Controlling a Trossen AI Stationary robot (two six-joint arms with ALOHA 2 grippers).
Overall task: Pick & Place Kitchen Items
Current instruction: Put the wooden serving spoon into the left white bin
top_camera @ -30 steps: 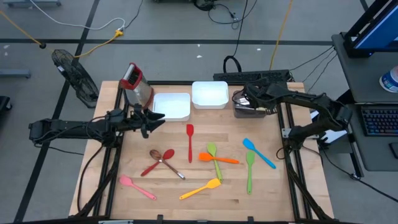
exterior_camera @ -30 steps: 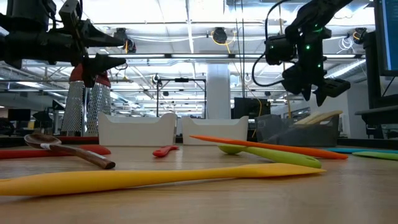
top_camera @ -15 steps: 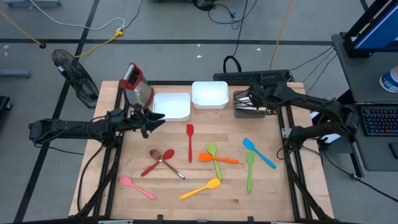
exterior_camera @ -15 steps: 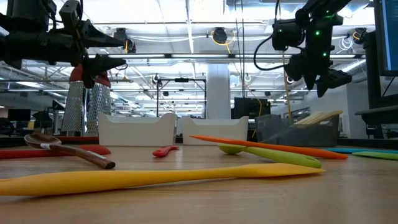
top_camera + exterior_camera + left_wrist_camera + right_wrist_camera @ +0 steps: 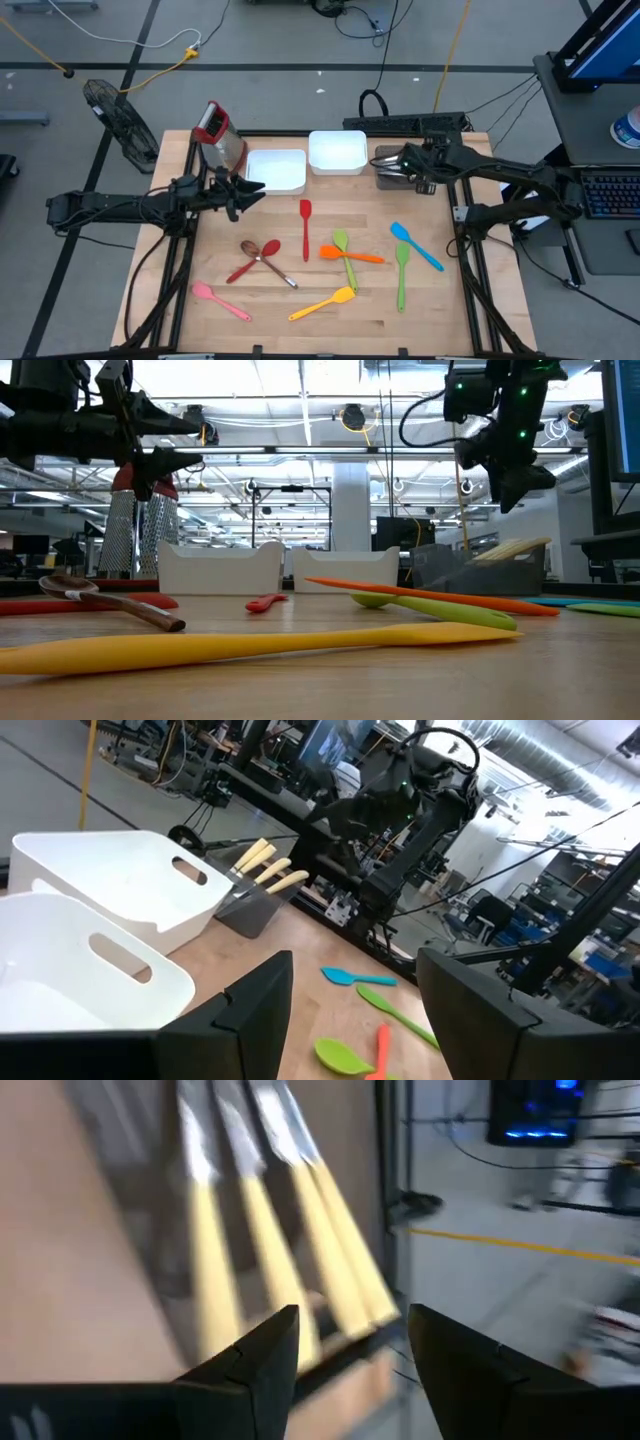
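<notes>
I see my right gripper hovering over the dark rectangular tray at the table's back right, jaws apart and empty, lined up above the pale-handled steel knives stored inside. My left gripper waits beside the white rectangular tray, jaws apart, holding nothing. The colourful silicone spatulas and spoons lie scattered across the wooden table, awaiting sorting, I judge.

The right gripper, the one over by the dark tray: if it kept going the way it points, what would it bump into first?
Most likely the pale-handled steel knives lying in the dark rectangular tray; the right gripper, jaws open, points at them, though depth is unclear.
</notes>
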